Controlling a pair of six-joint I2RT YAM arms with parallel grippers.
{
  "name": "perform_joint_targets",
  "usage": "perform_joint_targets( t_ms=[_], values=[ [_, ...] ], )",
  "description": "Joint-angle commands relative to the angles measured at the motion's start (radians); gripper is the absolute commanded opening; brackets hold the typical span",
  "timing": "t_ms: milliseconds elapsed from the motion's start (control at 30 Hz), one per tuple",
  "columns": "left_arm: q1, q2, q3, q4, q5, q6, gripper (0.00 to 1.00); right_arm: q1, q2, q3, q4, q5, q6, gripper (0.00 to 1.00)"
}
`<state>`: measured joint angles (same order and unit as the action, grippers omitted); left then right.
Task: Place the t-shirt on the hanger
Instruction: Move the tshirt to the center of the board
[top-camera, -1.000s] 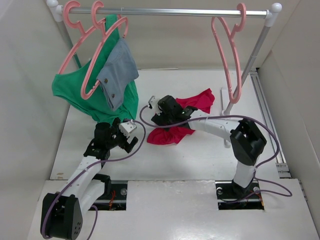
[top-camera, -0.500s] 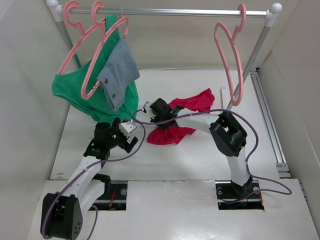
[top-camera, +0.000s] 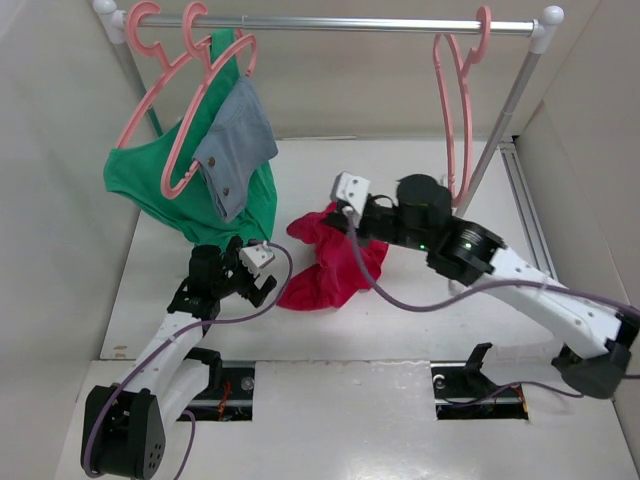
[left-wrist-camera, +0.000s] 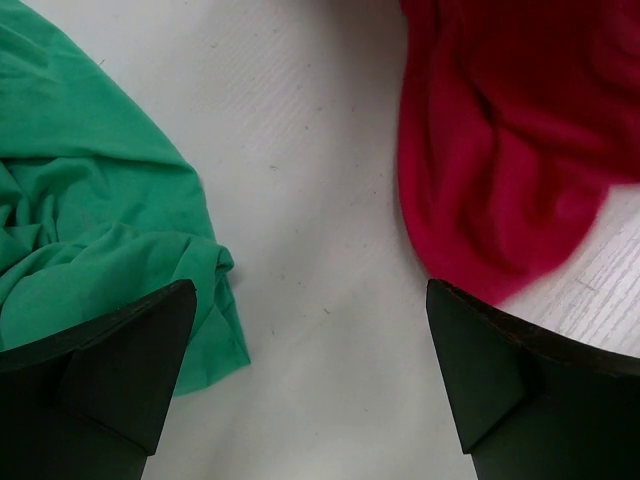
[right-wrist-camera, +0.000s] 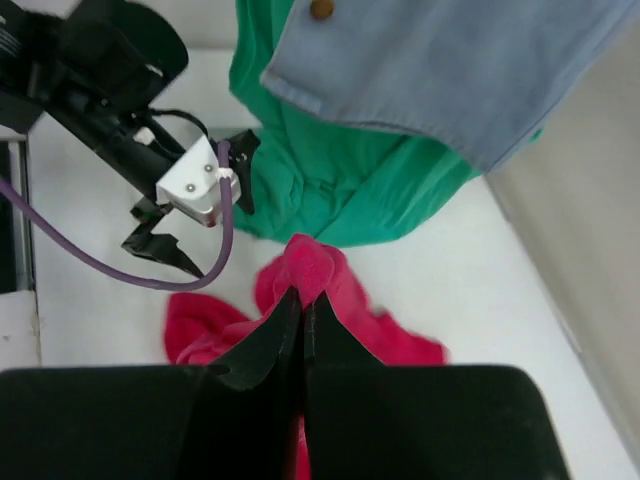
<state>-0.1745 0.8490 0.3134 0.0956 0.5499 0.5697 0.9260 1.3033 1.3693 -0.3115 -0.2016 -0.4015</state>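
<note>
The t-shirt (top-camera: 322, 268) is held bunched at its top by the right claw (top-camera: 333, 214), which is closed tight on the cloth, while the lower part is left draped on the table (top-camera: 400, 320). The hanger (top-camera: 456, 110) is hung bare on the rail (top-camera: 340, 22), up and to the right of that claw and well apart, its frame turned nearly edge-on and pointing downward. The right arm is judged the nearer. The left claw (left-wrist-camera: 310, 292) is spread wide beside the t-shirt's lower edge, with nothing held.
</note>
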Motion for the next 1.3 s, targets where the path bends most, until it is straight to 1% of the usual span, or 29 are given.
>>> perform_joint_targets(
  t_ms=[0, 67, 100, 133, 233, 267, 367, 400, 433, 467, 500, 533, 567, 600, 633, 733, 767, 800, 833, 867, 900, 967, 1000, 1033, 1100, 1133, 1200, 1267],
  values=[
    [0.004, -0.002, 0.024, 0.007, 0.033, 0.013, 0.98, -0.004, -0.048, -0.067, 0.006, -0.027, 0.001, 0.00],
    [0.004, -0.002, 0.024, 0.007, 0.044, 0.013, 0.98, -0.004, -0.084, -0.091, -0.003, 0.019, 0.024, 0.00],
    [0.004, -0.002, 0.024, 0.007, 0.044, 0.013, 0.98, -0.004, -0.084, -0.091, -0.003, 0.074, 0.035, 0.00],
    [0.004, -0.002, 0.024, 0.007, 0.044, 0.013, 0.98, -0.013, -0.093, -0.105, 0.006, 0.097, 0.047, 0.00],
    [0.004, -0.002, 0.024, 0.007, 0.044, 0.013, 0.98, -0.081, -0.056, -0.116, 0.006, 0.094, 0.084, 0.00],
    [0.004, -0.002, 0.024, 0.007, 0.044, 0.013, 0.98, -0.125, -0.035, -0.107, 0.006, 0.094, 0.099, 0.00],
    [0.004, -0.002, 0.033, -0.002, 0.044, 0.013, 0.98, -0.202, 0.082, -0.055, 0.006, 0.073, 0.150, 0.00],
    [0.004, -0.002, 0.033, -0.002, 0.044, 0.013, 0.98, -0.214, 0.147, -0.005, -0.027, 0.073, 0.150, 0.00],
    [0.004, -0.002, 0.033, -0.014, 0.044, 0.013, 0.98, -0.214, 0.180, 0.020, -0.046, 0.073, 0.150, 0.00],
    [0.004, -0.002, 0.042, -0.014, 0.044, 0.013, 0.98, -0.225, 0.210, 0.046, -0.070, 0.129, 0.159, 0.00],
    [0.004, -0.002, 0.043, -0.026, 0.044, 0.022, 0.98, -0.237, 0.238, 0.071, -0.104, 0.152, 0.159, 0.00],
    [0.004, -0.002, 0.043, -0.027, 0.044, 0.022, 0.98, -0.246, 0.278, 0.100, -0.156, 0.153, 0.173, 0.00],
    [0.004, -0.002, 0.043, -0.036, 0.044, 0.022, 0.98, -0.246, 0.278, 0.100, -0.175, 0.153, 0.184, 0.00],
    [0.004, -0.002, 0.052, -0.036, 0.044, 0.022, 0.98, -0.257, 0.278, 0.085, -0.187, 0.163, 0.184, 0.00],
    [0.004, -0.002, 0.052, -0.036, 0.044, 0.022, 0.98, -0.257, 0.255, 0.026, -0.201, 0.175, 0.184, 0.00],
    [0.004, 0.008, 0.052, -0.027, 0.044, 0.022, 0.98, -0.257, 0.165, -0.125, -0.213, 0.254, 0.262, 0.00],
    [0.004, 0.018, 0.052, -0.027, 0.044, 0.022, 0.98, -0.257, 0.093, -0.232, -0.239, 0.281, 0.324, 0.00],
    [0.004, 0.031, 0.064, -0.017, 0.035, 0.022, 0.96, -0.257, 0.027, -0.321, -0.294, 0.341, 0.361, 0.00],
    [0.004, 0.032, 0.076, -0.017, 0.035, 0.022, 0.96, -0.257, 0.027, -0.322, -0.294, 0.369, 0.403, 0.00],
    [0.004, 0.051, 0.087, -0.017, 0.035, 0.022, 0.96, -0.257, -0.037, -0.388, -0.363, 0.396, 0.444, 0.00],
    [0.004, 0.061, 0.098, -0.017, 0.024, 0.033, 0.95, -0.257, -0.070, -0.416, -0.398, 0.422, 0.533, 0.00],
    [0.004, 0.094, 0.134, -0.017, -0.008, 0.042, 0.94, -0.257, -0.137, -0.484, -0.451, 0.476, 0.608, 0.02],
    [-0.009, 0.105, 0.147, -0.017, -0.024, 0.053, 0.92, -0.247, -0.207, -0.504, -0.481, 0.488, 0.668, 0.24],
    [-0.010, 0.116, 0.157, -0.017, -0.053, 0.053, 0.90, -0.246, -0.241, -0.522, -0.482, 0.498, 0.687, 0.44],
    [-0.023, 0.146, 0.188, -0.026, -0.067, 0.062, 0.89, -0.246, -0.321, -0.561, -0.459, 0.498, 0.698, 0.75],
    [-0.036, 0.157, 0.188, -0.027, -0.079, 0.087, 0.89, -0.233, -0.338, -0.561, -0.439, 0.482, 0.673, 1.00],
    [-0.046, 0.188, 0.216, -0.036, -0.090, 0.098, 0.89, -0.195, -0.348, -0.561, -0.399, 0.461, 0.627, 1.00],
    [-0.071, 0.197, 0.216, -0.045, -0.108, 0.123, 0.89, -0.152, -0.329, -0.530, -0.368, 0.452, 0.546, 1.00]
  ],
)
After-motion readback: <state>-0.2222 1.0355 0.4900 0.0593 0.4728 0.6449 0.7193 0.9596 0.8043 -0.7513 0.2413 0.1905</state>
